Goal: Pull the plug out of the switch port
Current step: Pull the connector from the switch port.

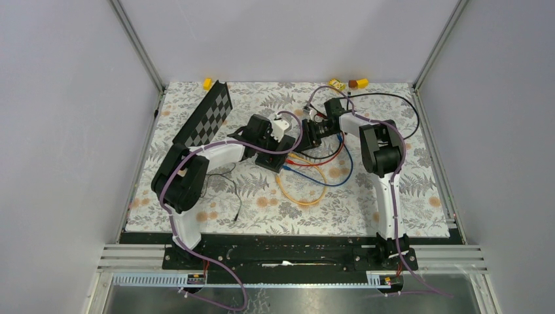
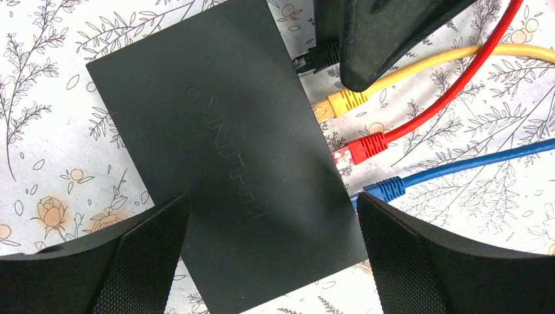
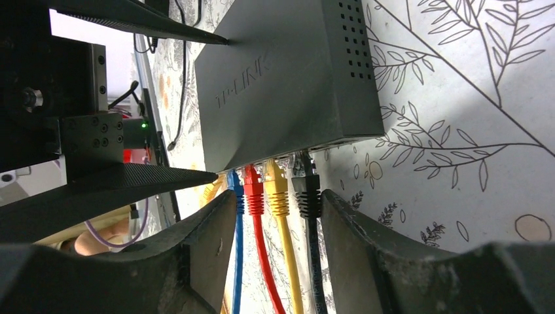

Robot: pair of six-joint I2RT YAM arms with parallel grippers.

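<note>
The switch point(image 2: 222, 150) is a flat matte-black box lying on the floral mat point(image 1: 393, 196). It also shows in the top view point(image 1: 280, 159) and the right wrist view point(image 3: 281, 85). Four plugs sit in its port edge: blue point(image 3: 235, 190), red point(image 3: 254, 191), yellow point(image 3: 277, 191) and black point(image 3: 306, 194). My left gripper point(image 2: 272, 196) straddles the switch's end, with a fingertip at each long edge. My right gripper point(image 3: 278, 203) is closing, its fingers point(image 3: 196, 261) on either side of all four cables just behind the plugs. It shows as a black wedge in the left wrist view point(image 2: 379, 39), over the black plug point(image 2: 313, 59).
A black-and-grey chequered board point(image 1: 206, 121) lies at the back left. Small yellow blocks point(image 1: 208, 83) point(image 1: 337, 84) sit along the back wall. The coloured cables loop towards the front point(image 1: 307, 193). A thin black wire point(image 1: 226, 196) lies by the left arm. A black cable point(image 1: 409, 121) curves at the right.
</note>
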